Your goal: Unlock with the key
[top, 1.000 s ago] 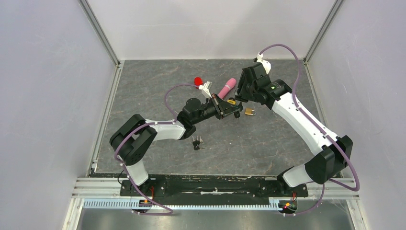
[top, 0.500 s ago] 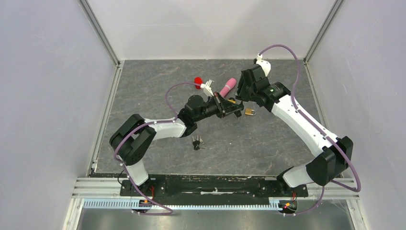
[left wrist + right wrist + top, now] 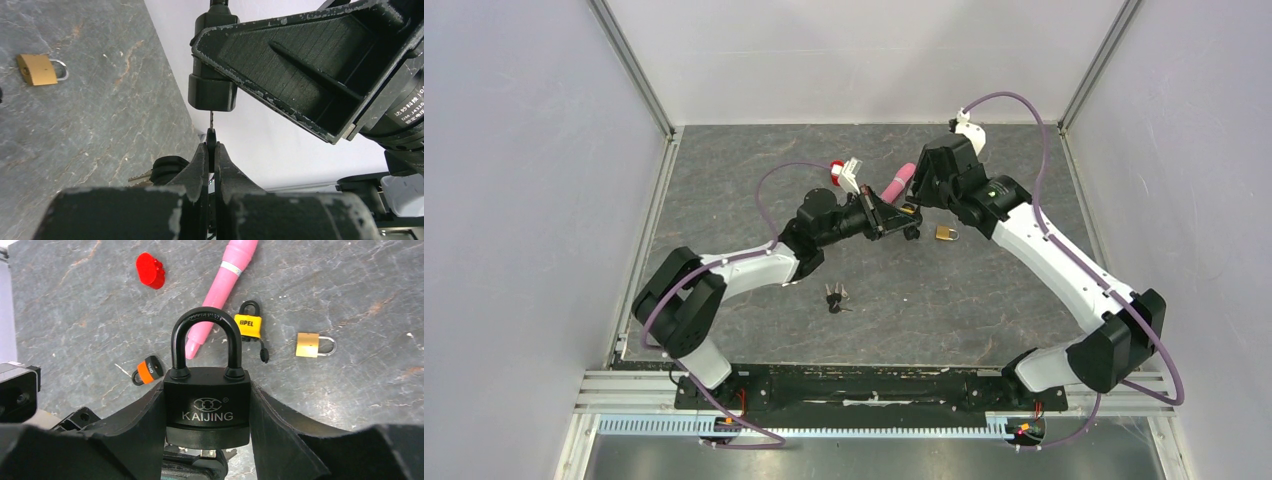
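Observation:
My right gripper (image 3: pixel 206 399) is shut on a black KAIJING padlock (image 3: pixel 207 407) and holds it above the table with its shackle closed. My left gripper (image 3: pixel 211 150) is shut on a black-headed key (image 3: pixel 211 136). The key's thin blade points straight into the underside of the padlock (image 3: pixel 212 90); the tip looks just entered. In the right wrist view the key (image 3: pixel 207 454) shows right under the lock body. In the top view the left gripper (image 3: pixel 902 222) and right gripper (image 3: pixel 921 196) meet at the table's middle back.
On the table lie a pink pen (image 3: pixel 220 285), a red piece (image 3: pixel 150 270), a yellow padlock (image 3: pixel 248 325), a brass padlock (image 3: pixel 310 345), an orange-and-black padlock (image 3: pixel 148 368) and a key bunch (image 3: pixel 835 296). Spare keys (image 3: pixel 147 175) hang beside my left fingers.
Both grippers have moved together a little towards the back and left. The left elbow has swung out further. Key and padlock stay held and aligned.

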{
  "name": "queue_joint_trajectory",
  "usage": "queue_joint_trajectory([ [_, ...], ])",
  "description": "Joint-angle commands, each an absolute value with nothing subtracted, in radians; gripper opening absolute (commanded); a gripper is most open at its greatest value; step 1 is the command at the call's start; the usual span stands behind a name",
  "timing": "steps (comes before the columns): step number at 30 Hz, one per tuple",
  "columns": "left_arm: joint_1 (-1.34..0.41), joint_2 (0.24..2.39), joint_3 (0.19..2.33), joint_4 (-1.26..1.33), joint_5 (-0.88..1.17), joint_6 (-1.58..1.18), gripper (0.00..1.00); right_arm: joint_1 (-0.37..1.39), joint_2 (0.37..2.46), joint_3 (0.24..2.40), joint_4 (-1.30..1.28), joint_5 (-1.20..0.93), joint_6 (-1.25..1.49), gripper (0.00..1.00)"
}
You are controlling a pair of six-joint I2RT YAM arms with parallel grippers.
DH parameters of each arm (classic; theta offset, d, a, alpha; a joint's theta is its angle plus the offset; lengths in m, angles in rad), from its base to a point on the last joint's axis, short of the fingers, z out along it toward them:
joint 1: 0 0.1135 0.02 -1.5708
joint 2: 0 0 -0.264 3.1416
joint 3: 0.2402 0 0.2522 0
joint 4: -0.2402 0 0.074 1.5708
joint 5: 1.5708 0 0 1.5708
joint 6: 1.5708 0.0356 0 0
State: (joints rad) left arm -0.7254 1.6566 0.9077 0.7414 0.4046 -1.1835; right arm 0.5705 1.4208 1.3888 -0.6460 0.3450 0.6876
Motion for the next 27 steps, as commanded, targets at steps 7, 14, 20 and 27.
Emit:
queue_joint_trajectory([
  [7,-0.701,1.510,0.957,0.601,0.216,-0.988,0.02,0.629,1.385,1.341,-0.632,0.256,0.745,0.00],
  [14,-0.695,1.442,0.939,0.560,0.087,-0.974,0.02,0.685,1.385,1.288,-0.605,0.257,0.778,0.00],
  [20,-0.681,1.430,0.956,0.562,0.075,-1.018,0.02,0.739,1.395,1.240,-0.545,0.234,0.798,0.00],
  [27,-0.629,1.413,0.909,0.651,0.096,-1.103,0.02,0.749,1.378,1.200,-0.498,0.186,0.806,0.00],
])
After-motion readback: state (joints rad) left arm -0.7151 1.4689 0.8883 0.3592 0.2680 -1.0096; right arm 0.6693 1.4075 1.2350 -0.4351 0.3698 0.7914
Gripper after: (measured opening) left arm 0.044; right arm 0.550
